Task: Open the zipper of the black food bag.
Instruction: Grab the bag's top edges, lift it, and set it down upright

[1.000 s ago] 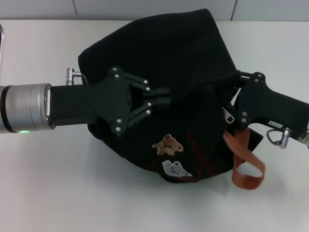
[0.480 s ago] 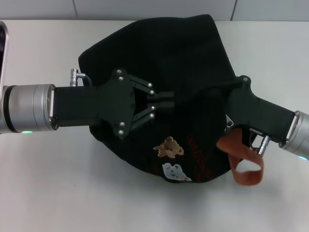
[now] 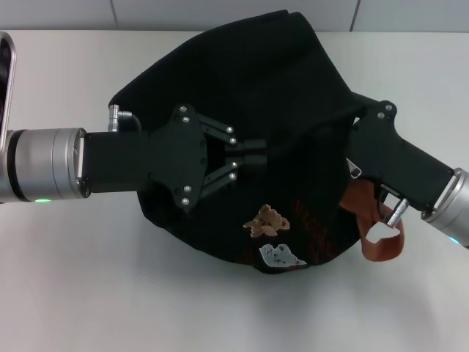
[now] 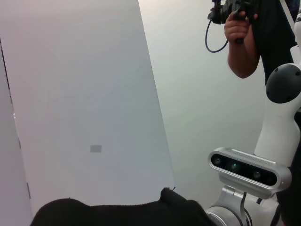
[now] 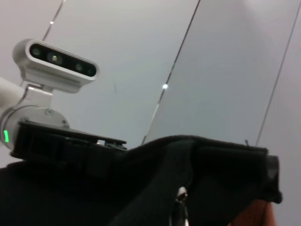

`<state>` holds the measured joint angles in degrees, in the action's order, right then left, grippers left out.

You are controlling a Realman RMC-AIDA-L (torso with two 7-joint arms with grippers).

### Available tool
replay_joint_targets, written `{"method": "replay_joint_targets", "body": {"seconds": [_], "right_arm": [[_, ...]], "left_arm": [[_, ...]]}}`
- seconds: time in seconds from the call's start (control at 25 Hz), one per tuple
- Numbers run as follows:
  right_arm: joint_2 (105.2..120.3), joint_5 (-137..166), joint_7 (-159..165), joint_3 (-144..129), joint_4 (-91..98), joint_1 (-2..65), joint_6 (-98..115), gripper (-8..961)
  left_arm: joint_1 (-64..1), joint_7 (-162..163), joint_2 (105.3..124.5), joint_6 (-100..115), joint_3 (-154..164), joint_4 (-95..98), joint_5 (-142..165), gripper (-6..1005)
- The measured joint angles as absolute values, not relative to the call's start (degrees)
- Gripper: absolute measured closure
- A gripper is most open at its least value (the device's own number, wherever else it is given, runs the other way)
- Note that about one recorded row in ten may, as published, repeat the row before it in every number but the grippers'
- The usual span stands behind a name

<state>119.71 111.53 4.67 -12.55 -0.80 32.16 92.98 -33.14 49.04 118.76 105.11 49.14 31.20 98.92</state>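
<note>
The black food bag (image 3: 249, 81) lies slumped on the white table, its tan bear patch (image 3: 266, 220), white patch (image 3: 278, 254) and red lettering (image 3: 311, 229) facing the near side. My left gripper (image 3: 253, 152) reaches in from the left and is shut on a fold of the bag's fabric near its middle. My right gripper (image 3: 357, 130) presses against the bag's right side. Just below it hangs the zipper's small silver pull tab (image 3: 355, 172), which the right wrist view shows too as a silver tab (image 5: 181, 197) on the black fabric (image 5: 216, 174). A rust-brown strap (image 3: 379, 236) loops out under the right arm.
A grey rounded object (image 3: 6, 73) pokes in at the table's far left edge. Bare white table (image 3: 95, 293) lies in front of the bag. In the left wrist view a person (image 4: 244, 42) stands behind my right wrist camera (image 4: 244, 167).
The bag has shifted toward the far side and spread left; its patches slid right. The right arm has turned and moved in closer. The strap loop moved toward the far side.
</note>
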Motion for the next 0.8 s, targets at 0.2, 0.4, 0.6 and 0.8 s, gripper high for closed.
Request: {"method": "replay_joint_targets", "body": {"seconds": [0.2,0.4,0.6,0.8], "right_arm": [[119.71,111.52,2.99,-11.11,-1.61,31.34,92.99,522],[119.71,111.65,2.89,-11.49,-1.68,31.28,92.99,533],[119.70,111.89,0.80,-11.71,-2.06,31.29,92.99,545],[119.70,112.09,-0.97,-11.80,-2.91,31.56,92.92,552]], "left_arm": [[-33.14,49.04,118.74,105.13,49.14,31.20,98.93,927],[-33.13,49.04,118.74,105.11,49.17,31.20,98.96,927],[-33.13,49.04,118.73,105.09,49.21,31.20,98.97,927],[-33.13,49.04,118.74,104.98,49.22,31.20,98.98,927]]}}
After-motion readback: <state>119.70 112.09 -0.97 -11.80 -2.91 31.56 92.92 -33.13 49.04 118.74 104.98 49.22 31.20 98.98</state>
